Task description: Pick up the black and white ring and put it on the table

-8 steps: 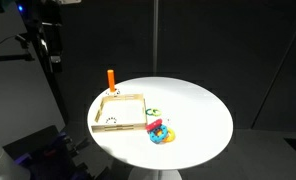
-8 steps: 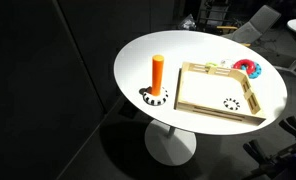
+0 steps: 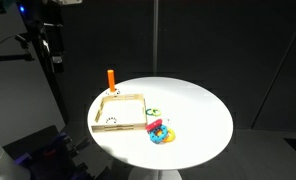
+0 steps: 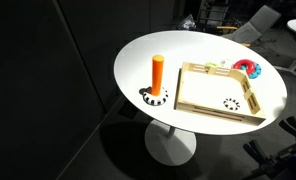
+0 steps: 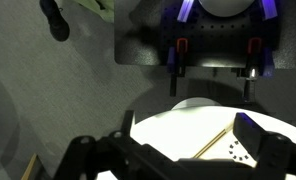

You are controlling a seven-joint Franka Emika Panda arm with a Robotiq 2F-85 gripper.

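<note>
The black and white ring (image 4: 231,103) lies flat inside the square wooden tray (image 4: 193,95) on the round white table (image 4: 178,50). It shows as dark dots in the tray in an exterior view (image 3: 110,122) and in the wrist view (image 5: 238,151), partly behind a finger. My gripper (image 5: 178,152) is open and empty. It hangs high above the table, off its edge, on the arm at the upper left in an exterior view (image 3: 54,50).
An orange peg (image 4: 158,73) stands on a black and white base beside the tray. A red ring (image 4: 250,68) and a blue and yellow ring (image 3: 160,133) lie on the table past the tray. Dark panels stand along one side of the table.
</note>
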